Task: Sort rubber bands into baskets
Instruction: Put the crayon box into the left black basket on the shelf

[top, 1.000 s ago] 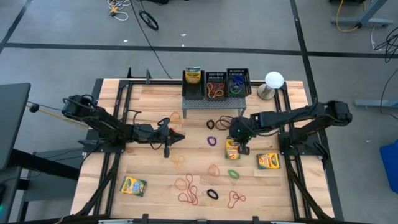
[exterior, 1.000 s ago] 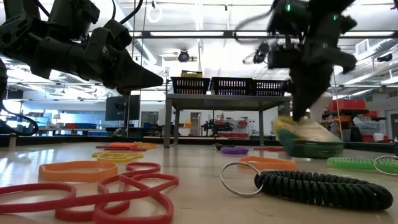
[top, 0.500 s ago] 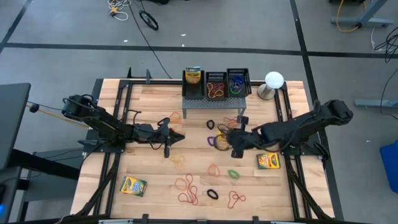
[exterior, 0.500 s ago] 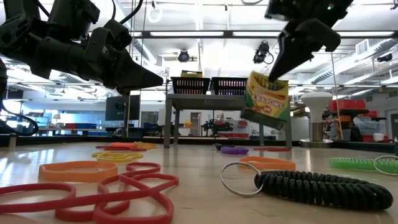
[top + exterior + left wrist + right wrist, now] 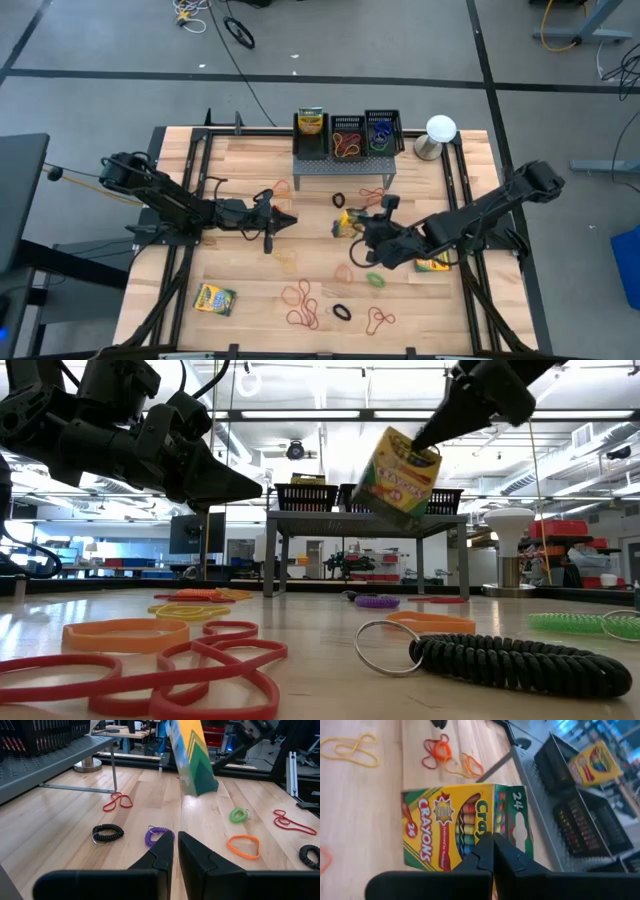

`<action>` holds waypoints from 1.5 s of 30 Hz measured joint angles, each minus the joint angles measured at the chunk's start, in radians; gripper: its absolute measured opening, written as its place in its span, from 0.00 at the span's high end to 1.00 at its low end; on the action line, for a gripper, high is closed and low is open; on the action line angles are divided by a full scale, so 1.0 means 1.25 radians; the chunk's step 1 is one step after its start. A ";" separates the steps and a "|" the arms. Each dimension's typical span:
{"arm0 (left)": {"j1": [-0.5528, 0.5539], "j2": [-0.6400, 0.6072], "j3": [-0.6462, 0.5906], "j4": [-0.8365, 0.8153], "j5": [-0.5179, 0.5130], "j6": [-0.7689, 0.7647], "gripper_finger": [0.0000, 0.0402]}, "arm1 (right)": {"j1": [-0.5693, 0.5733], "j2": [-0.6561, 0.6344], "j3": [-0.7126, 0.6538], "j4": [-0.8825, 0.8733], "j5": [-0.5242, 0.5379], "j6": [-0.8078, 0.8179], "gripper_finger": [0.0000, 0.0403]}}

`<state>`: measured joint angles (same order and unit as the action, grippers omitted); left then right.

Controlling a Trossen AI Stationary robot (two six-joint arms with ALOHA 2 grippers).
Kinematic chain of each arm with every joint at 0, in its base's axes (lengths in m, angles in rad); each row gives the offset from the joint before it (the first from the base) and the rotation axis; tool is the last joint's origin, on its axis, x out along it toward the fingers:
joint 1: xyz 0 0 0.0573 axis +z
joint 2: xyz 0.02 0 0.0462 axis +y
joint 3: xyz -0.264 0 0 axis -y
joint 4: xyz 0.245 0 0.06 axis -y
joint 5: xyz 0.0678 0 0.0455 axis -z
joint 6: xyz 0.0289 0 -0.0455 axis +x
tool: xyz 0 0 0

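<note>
crayon box [image 5: 192,757]: top cut off, blurred; baskets [image 5: 47,735]: cropped; rubber bands [image 5: 347,148] inside: colours unclear

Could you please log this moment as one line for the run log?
right end effector: shut on crayon box, lifted above table | left end effector: shut, empty, hovering | rubber bands: on table

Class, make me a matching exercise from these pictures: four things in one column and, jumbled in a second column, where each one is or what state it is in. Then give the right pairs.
Things
1. lifted crayon box
2. black coiled band
3. left basket
4. left gripper

Places or states
A. holds a crayon box
B. hangs above the table, empty
C. held in the air by the right gripper
D. lies on the table

Pairs: 1-C, 2-D, 3-A, 4-B
</note>
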<state>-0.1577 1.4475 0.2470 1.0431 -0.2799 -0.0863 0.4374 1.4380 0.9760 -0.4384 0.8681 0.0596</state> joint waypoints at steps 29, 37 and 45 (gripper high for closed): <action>0.000 0.000 0.000 0.020 0.000 0.000 0.91 | 0.003 0.213 0.065 0.272 0.107 -0.368 1.00; 0.000 0.000 0.000 0.041 0.000 -0.032 0.91 | -0.012 0.213 0.065 0.304 0.107 -0.413 1.00; 0.000 0.000 0.007 0.006 -0.005 -0.171 0.91 | -0.052 0.299 0.066 0.383 0.093 -0.565 1.00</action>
<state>-0.1572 1.4475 0.2556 1.0506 -0.2864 -0.3003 0.3725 1.8118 1.0584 0.0405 0.9842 -0.6467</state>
